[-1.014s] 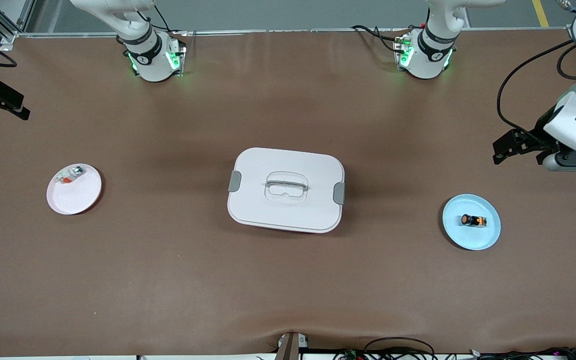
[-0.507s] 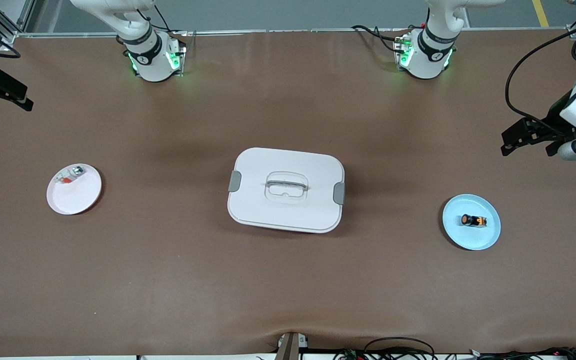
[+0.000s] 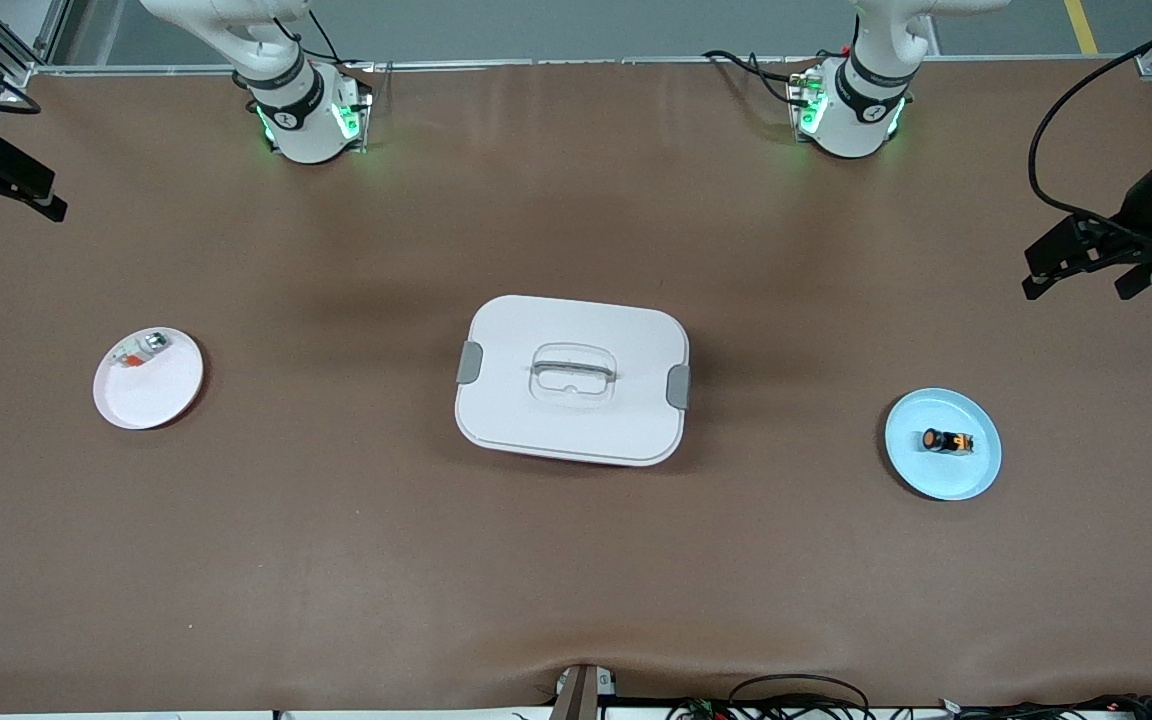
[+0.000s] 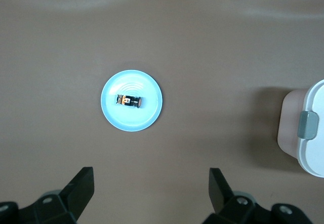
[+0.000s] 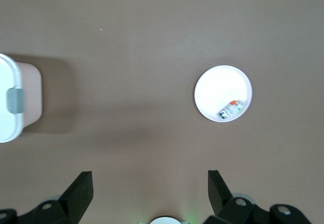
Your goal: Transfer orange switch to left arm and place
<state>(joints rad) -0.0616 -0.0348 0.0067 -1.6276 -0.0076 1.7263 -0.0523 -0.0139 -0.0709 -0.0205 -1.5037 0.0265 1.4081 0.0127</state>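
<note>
No readable text, label, brand or number shows on anything here.

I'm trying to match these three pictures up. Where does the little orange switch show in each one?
Front view: the orange switch lies on the white plate, toward the right arm's end of the table.
Left wrist view: not in it.
Right wrist view: the switch is on the same plate.
Shared landmark: the white box, at the edge of both wrist views.
</note>
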